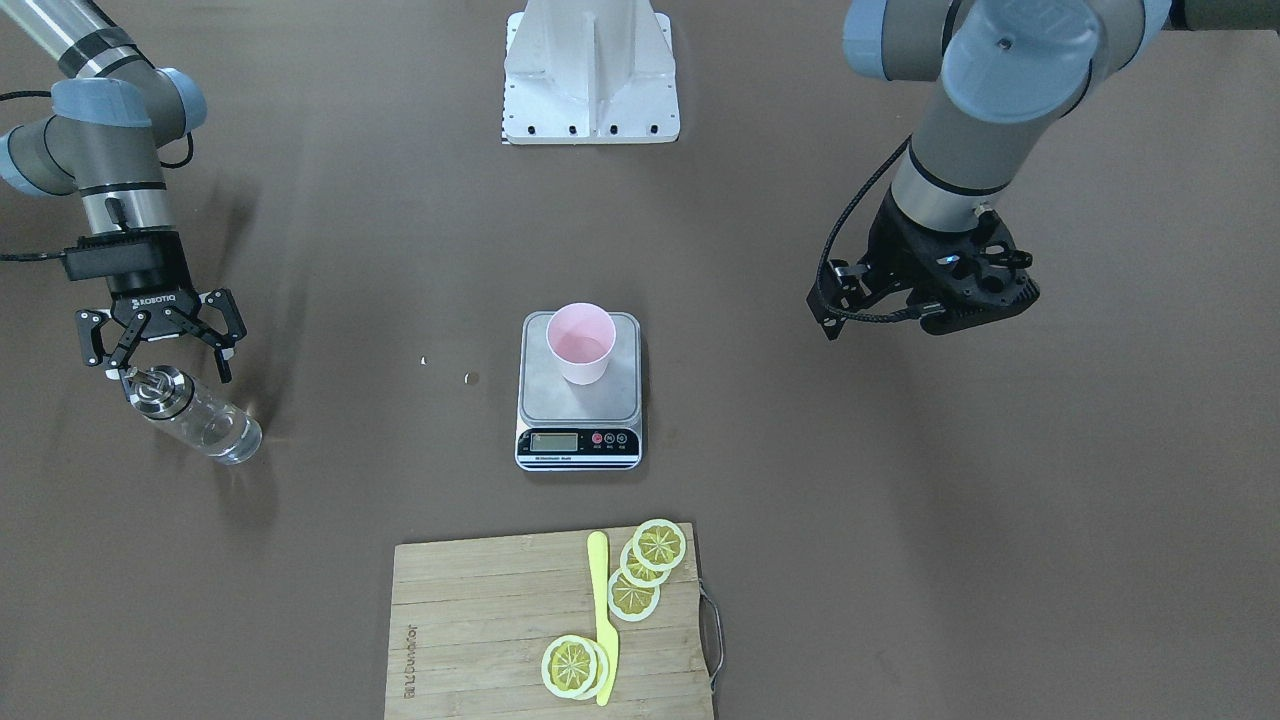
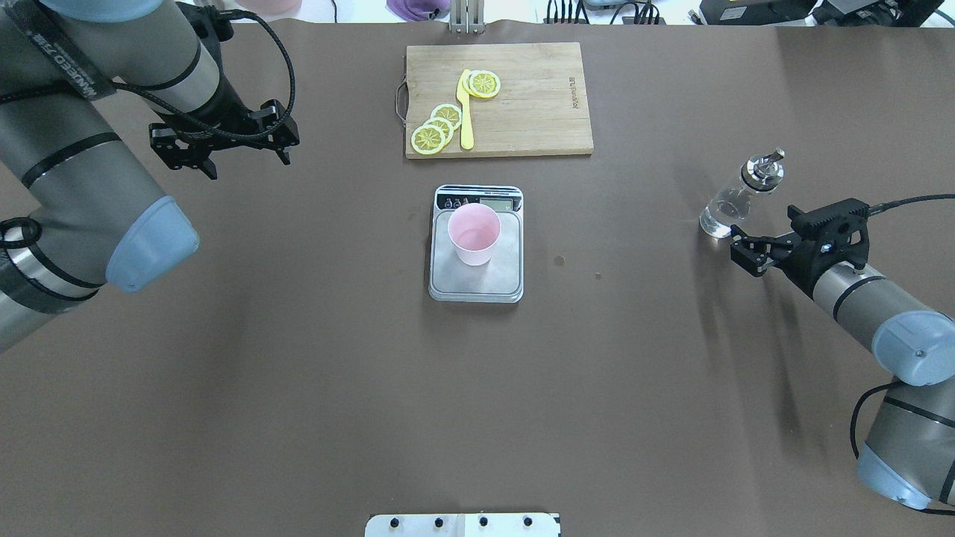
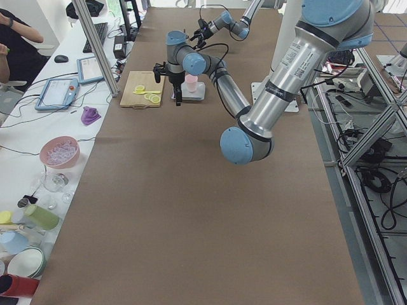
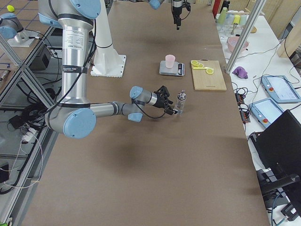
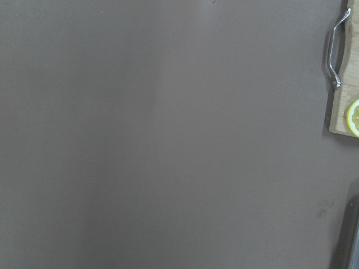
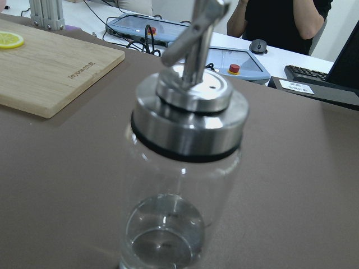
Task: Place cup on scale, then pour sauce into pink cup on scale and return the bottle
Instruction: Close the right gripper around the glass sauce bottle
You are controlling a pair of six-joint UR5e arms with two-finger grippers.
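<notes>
The pink cup [image 1: 580,340] [image 2: 473,233] stands upright on the steel platform of the scale [image 1: 560,402] [image 2: 477,285] at the table's middle. The bottle [image 1: 200,415] [image 2: 735,200] [image 6: 179,185] stands upright on the table far to the robot's right, with a little clear sauce [image 6: 162,230] at its bottom. My right gripper [image 1: 170,372] [image 2: 746,253] is open just on the robot's side of the bottle, and no finger shows touching the glass. My left gripper [image 2: 239,156] [image 1: 915,310] hangs open and empty over bare table on the left side.
A wooden cutting board [image 1: 480,620] [image 2: 537,97] with lemon slices and a yellow knife lies beyond the scale. Its metal handle [image 5: 334,56] shows in the left wrist view. Small spots [image 1: 472,378] mark the mat beside the scale. A person [image 6: 280,22] sits past the table's far edge.
</notes>
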